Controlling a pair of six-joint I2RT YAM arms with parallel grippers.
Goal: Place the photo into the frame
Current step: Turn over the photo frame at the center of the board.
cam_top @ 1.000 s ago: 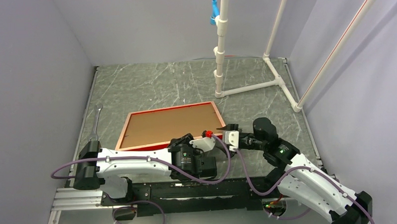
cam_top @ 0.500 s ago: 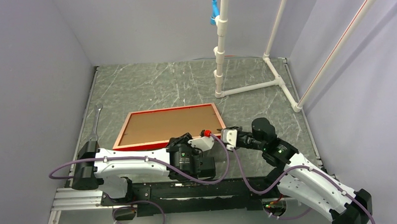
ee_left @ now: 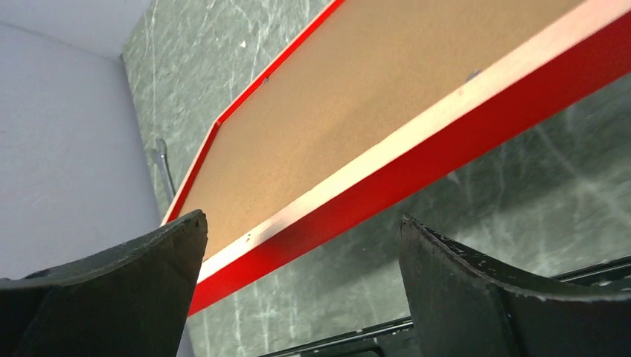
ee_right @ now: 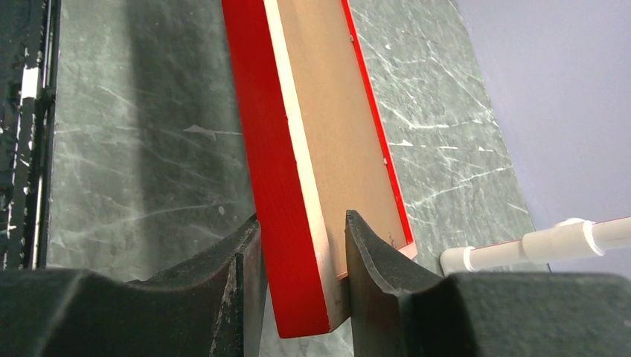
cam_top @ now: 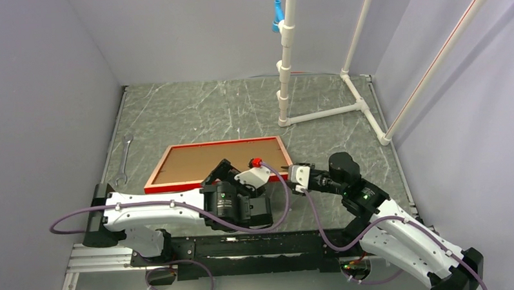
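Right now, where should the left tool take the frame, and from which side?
Probably the near long red rim, from the near side, one finger on each face. The frame is flat and thin, the open left tool faces that edge, and the right tool clamps the right end.

Wrench [cam_top: 124,161] on grey marbled table [cam_top: 195,112], white pipe stand [cam_top: 283,96] behind

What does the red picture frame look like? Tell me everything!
The frame is a thin, flat rectangle with glossy red edges and a plain orange-brown, board-like face turned up. It is held slightly askew above the dark marbled table, just ahead of both arms. The right gripper is pinching its near right corner. The left gripper is wide open beside the near long edge, not touching it. No photo shows on it.
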